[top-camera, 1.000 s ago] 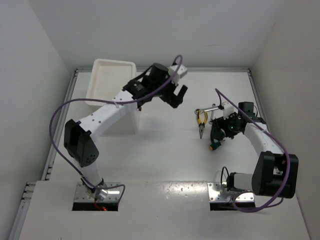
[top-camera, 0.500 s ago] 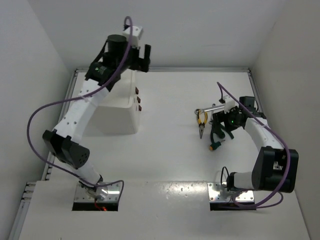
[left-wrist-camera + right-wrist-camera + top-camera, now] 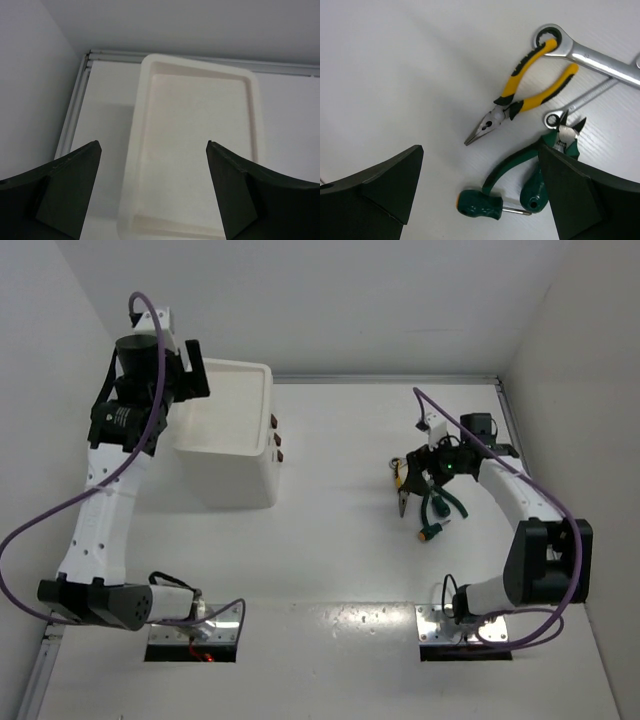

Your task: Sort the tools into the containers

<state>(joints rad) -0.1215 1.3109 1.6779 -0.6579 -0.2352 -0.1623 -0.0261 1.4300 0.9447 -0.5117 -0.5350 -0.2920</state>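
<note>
The tools lie in a cluster on the right of the table. The right wrist view shows yellow-handled pliers point(image 3: 532, 95), two silver wrenches point(image 3: 592, 56) point(image 3: 580, 101), green-handled cutters point(image 3: 520, 159) and two green screwdrivers point(image 3: 482, 204) point(image 3: 536, 189). My right gripper point(image 3: 480, 150) is open and empty above them; in the top view it point(image 3: 426, 466) hovers by the pliers point(image 3: 402, 480) and a screwdriver point(image 3: 432, 531). One large white bin point(image 3: 230, 475) stands at the left. My left gripper point(image 3: 192, 378) is open and empty, high over its empty inside point(image 3: 200, 150). The smaller bin is out of view.
Small dark red pieces point(image 3: 278, 440) sit on the bin's right rim. White walls close in the table on three sides, with a metal rail point(image 3: 75, 105) along the left edge. Purple cables loop off both arms.
My left arm has swung up and left from mid-table to the bin's back left corner, uncovering the bin. My right gripper has shifted a little back and left over the tools.
</note>
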